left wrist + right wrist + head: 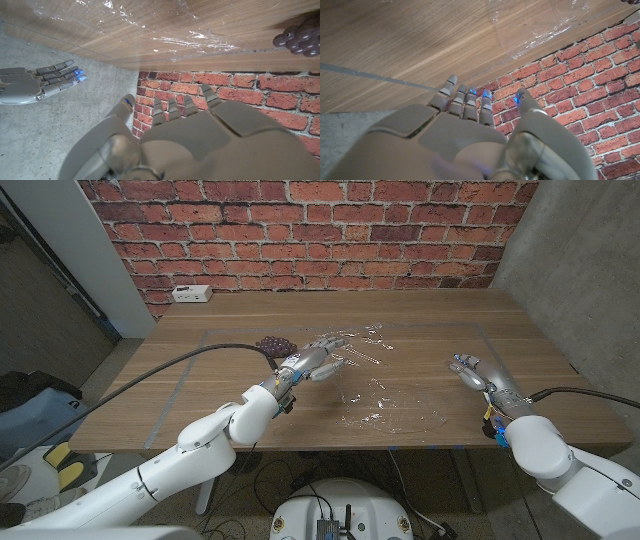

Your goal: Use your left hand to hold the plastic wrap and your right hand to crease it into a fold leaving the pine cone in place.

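Even, moderately bright indoor light falls from overhead, leaving only soft shadows on the surface (240,350). The plastic wrap (385,395) throws small white glints. Both wrist views are sharp far off, softer on the near robot hand backs.

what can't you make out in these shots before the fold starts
- Plastic wrap edges: head view, clear film blends into the table, so its outline is uncertain.
- Pine cone: head view, the left hand partly covers it; left wrist view cuts it off.
- Whether the left hand touches the wrap: unclear.
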Controlling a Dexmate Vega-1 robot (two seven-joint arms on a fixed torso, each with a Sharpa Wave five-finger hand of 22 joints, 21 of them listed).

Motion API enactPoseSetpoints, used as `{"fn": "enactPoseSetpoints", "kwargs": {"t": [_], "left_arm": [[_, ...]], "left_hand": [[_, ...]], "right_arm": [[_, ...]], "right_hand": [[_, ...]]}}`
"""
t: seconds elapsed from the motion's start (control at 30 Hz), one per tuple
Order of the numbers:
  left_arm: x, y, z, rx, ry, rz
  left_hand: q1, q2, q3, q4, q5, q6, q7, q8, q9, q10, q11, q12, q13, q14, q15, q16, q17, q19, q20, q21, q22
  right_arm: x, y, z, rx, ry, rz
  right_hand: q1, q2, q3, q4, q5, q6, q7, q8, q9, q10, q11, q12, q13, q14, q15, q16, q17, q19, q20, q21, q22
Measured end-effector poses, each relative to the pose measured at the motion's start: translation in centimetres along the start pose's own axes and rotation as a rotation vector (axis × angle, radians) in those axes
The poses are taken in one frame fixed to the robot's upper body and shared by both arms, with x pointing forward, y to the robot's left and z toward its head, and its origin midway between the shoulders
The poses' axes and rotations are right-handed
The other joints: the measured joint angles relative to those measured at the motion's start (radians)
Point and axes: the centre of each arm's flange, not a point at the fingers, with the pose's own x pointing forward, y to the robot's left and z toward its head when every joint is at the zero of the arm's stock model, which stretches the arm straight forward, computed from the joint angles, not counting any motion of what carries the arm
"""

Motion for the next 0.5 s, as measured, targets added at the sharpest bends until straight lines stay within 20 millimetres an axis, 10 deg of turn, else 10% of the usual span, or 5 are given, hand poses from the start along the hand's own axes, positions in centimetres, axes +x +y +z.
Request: {"fn": "enactPoseSetpoints", "kwargs": {"t": [0.5], "left_arm": [[0.07, -0.65, 0.08, 0.029, -0.029, -0.06]], "left_hand": [[0.0, 0.0, 0.0, 0.0, 0.0, 0.008, -0.002, 0.0, 0.0, 0.009, -0.002, 0.0, 0.0, -0.005, -0.005, 0.0, 0.0, 0.0, 0.0, 0.0, 0.0]], "right_arm": [[-0.94, 0.66, -0.09, -0.02, 0.03, -0.002]], "right_hand": [[0.004, 0.004, 0.004, 0.004, 0.0, 0.0, 0.0, 0.0, 0.0, 0.0, 0.0, 0.0, 0.0, -0.001, -0.001, 0.0, 0.0, 0.0, 0.0, 0.0, 0.0]]}}
